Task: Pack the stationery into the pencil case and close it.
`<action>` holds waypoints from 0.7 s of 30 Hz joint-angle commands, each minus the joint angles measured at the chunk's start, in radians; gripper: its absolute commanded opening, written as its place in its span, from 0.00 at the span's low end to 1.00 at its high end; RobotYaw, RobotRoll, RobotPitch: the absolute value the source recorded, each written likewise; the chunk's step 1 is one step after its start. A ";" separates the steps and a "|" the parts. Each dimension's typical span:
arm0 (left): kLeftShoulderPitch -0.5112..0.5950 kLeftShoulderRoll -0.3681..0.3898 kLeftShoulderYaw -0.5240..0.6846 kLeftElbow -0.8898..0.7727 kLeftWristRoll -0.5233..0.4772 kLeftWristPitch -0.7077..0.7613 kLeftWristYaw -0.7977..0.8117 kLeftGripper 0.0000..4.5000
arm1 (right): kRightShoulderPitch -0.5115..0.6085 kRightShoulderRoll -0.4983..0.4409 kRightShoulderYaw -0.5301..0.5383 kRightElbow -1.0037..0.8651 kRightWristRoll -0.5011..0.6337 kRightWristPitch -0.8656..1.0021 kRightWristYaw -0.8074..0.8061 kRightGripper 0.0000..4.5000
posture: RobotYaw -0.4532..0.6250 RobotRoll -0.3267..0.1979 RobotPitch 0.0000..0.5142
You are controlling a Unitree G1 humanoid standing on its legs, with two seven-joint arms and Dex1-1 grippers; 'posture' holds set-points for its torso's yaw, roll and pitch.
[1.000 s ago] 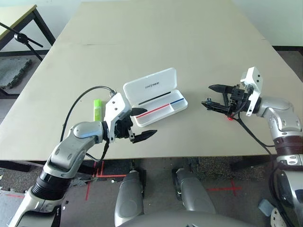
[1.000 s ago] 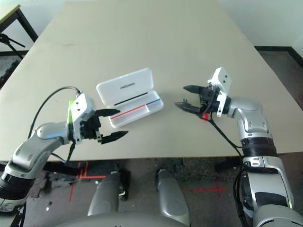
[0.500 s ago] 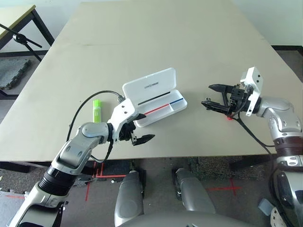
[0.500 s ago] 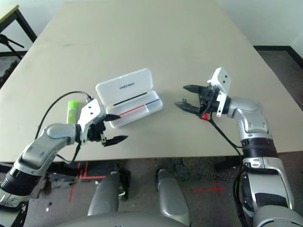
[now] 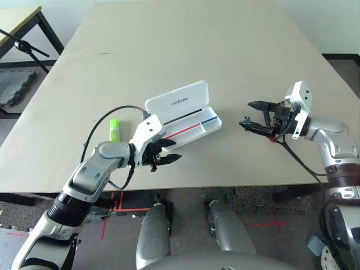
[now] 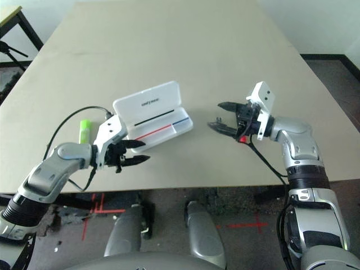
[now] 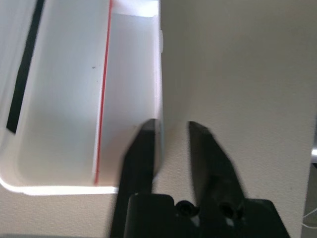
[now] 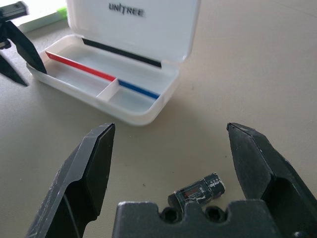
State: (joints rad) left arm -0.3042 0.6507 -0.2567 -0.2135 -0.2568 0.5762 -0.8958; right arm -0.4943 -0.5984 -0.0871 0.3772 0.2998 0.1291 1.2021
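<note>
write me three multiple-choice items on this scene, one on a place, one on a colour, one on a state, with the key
1. Where is the green-and-white tube?
A in the case
B on the table, on the case's left side
C in the right gripper

2. Which colours are the two stripes nearest the robot?
A red and blue
B yellow and green
C orange and purple

3. How is the lid?
A closed
B missing
C open

B: it lies on the bare tabletop, left of the case.
A: red and blue lines show along the case's divider.
C: it stands raised, the compartments uncovered.
</note>
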 commanded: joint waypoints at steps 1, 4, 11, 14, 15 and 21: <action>-0.004 0.010 -0.049 0.041 0.032 0.024 -0.023 0.01 | 0.016 -0.003 0.013 -0.030 0.011 0.012 0.000 1.00 | 0.34 0.62 0.32; -0.023 0.010 -0.059 0.062 0.054 0.009 -0.026 0.00 | 0.022 -0.003 0.011 -0.043 0.013 0.017 -0.005 1.00 | 0.34 0.62 0.32; -0.061 0.057 -0.055 0.067 0.071 -0.057 -0.091 0.00 | 0.035 -0.007 0.012 -0.069 0.022 0.034 -0.003 1.00 | 0.34 0.62 0.32; -0.077 0.098 -0.050 0.079 0.077 -0.134 -0.157 0.00 | 0.035 -0.014 0.019 -0.094 0.030 0.063 0.009 1.00 | 0.35 0.62 0.31; -0.082 0.112 -0.047 0.084 0.077 -0.162 -0.184 0.00 | 0.035 -0.017 0.021 -0.097 0.032 0.069 0.015 1.00 | 0.35 0.62 0.31; -0.094 0.162 -0.042 0.157 0.080 -0.322 -0.312 0.00 | 0.031 -0.028 0.031 -0.090 0.032 0.080 0.039 1.00 | 0.35 0.62 0.31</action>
State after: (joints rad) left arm -0.3891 0.7997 -0.2943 -0.0799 -0.1913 0.3082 -1.1589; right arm -0.4702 -0.6141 -0.0706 0.3076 0.3211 0.2001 1.2270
